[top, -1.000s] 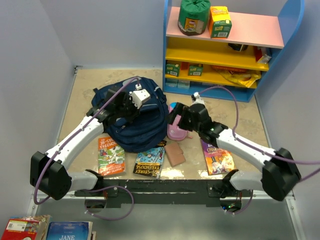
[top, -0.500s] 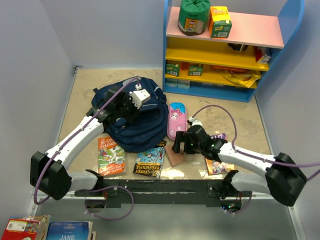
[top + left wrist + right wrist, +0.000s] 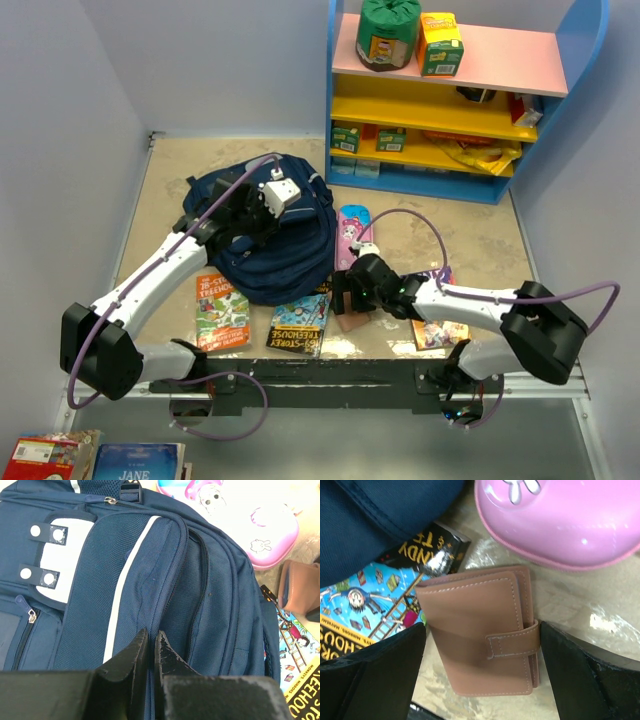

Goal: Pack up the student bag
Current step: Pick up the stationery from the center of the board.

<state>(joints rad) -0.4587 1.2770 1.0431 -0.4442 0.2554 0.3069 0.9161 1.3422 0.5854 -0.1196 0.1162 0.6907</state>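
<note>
The left gripper (image 3: pixel 151 634) is being held outstretched, narrowed to a slit, over the student bag (image 3: pixel 290 265) lying left of centre. The right gripper (image 3: pixel 480 680) is being held low and wide astride a brown wallet (image 3: pixel 470 625); "ANDY" is being shown on the book (image 3: pixel 365 605) beside it.

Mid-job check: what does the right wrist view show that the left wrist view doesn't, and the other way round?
Right wrist only: the brown wallet with its whole face and strap, lying inside the open right pincer. Left wrist only: the student bag with its white patch and zips, and the left pincer closed on its fabric. Both: pink pencil case, treehouse book, navy bag fabric, part of the wallet.
</note>
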